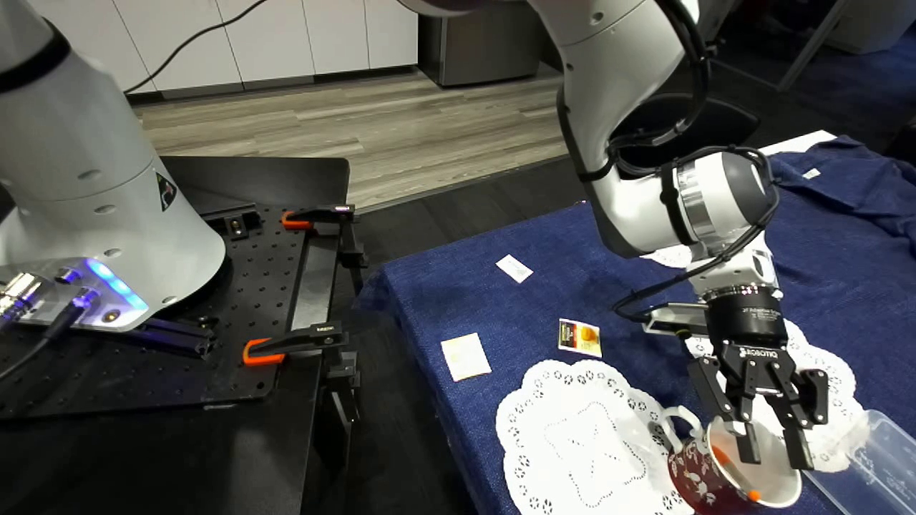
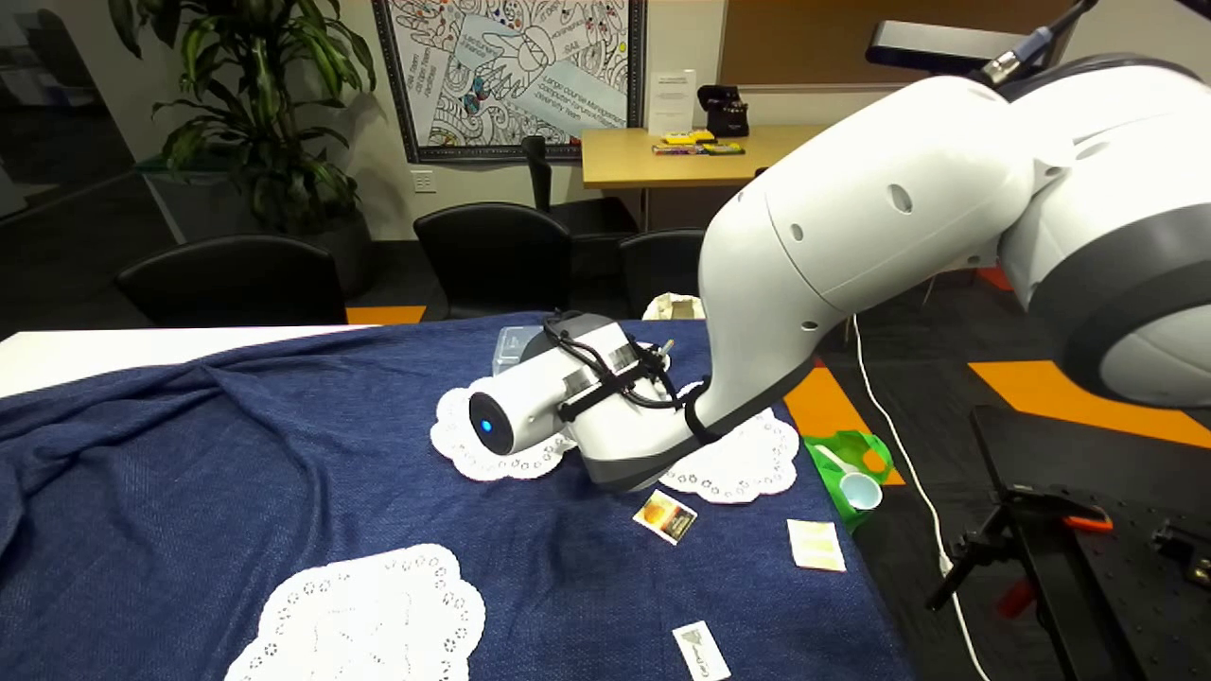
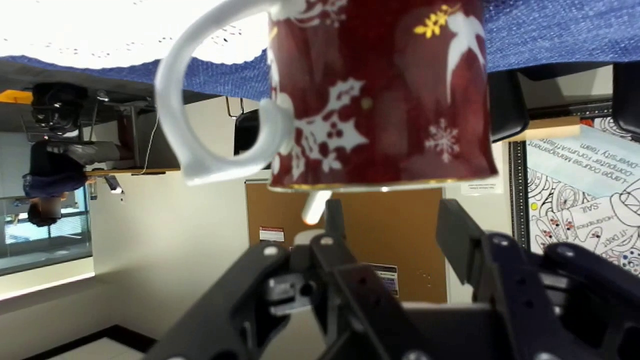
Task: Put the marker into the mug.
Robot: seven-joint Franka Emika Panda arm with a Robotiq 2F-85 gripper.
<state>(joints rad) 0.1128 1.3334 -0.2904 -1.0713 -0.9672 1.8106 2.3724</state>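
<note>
I am remotely observing a framed mural (image 2: 511,80) hanging on a pale wall (image 2: 478,184). Beside it a leafy plant (image 2: 263,113) is standing; before it, black chairs (image 2: 492,253) are standing; on its side away from the plant, a brown board (image 2: 799,45) is hanging; near its lower corner, a light-wood table (image 2: 615,165) is extending. In the wrist view, a bright window (image 3: 47,240) is showing well apart from it.

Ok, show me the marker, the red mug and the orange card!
Marker (image 1: 737,475), in an exterior view: its slim body.
Red mug (image 3: 382,95), in the wrist view: patterned outer side.
Orange card (image 1: 580,338), in an exterior view: printed face.
</note>
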